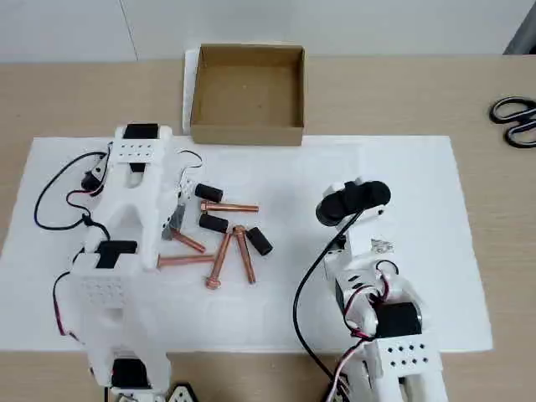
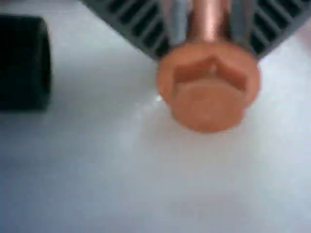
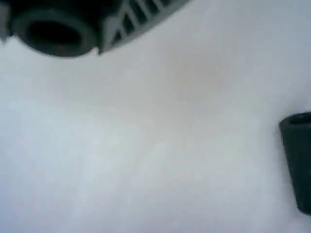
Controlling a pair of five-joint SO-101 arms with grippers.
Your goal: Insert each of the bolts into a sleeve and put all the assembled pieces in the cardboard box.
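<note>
Bolt (image 2: pixel 209 92) — clamped in left pincer (image 2: pixel 209 26) | right pincer (image 3: pixel 60 22) closed on sleeve (image 3: pixel 48 35)

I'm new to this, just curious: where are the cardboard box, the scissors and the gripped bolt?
cardboard box (image 1: pixel 247 88): high view, bare inner floor.
scissors (image 1: pixel 514 122): high view, black handles.
bolt (image 2: pixel 209 99): left wrist view, hex head.

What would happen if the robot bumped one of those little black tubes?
It would probably roll: the black tube is round and lies on its side on smooth white paper. Another tube, seen end-on, is hollow, so they're likely light and easily knocked away.
</note>
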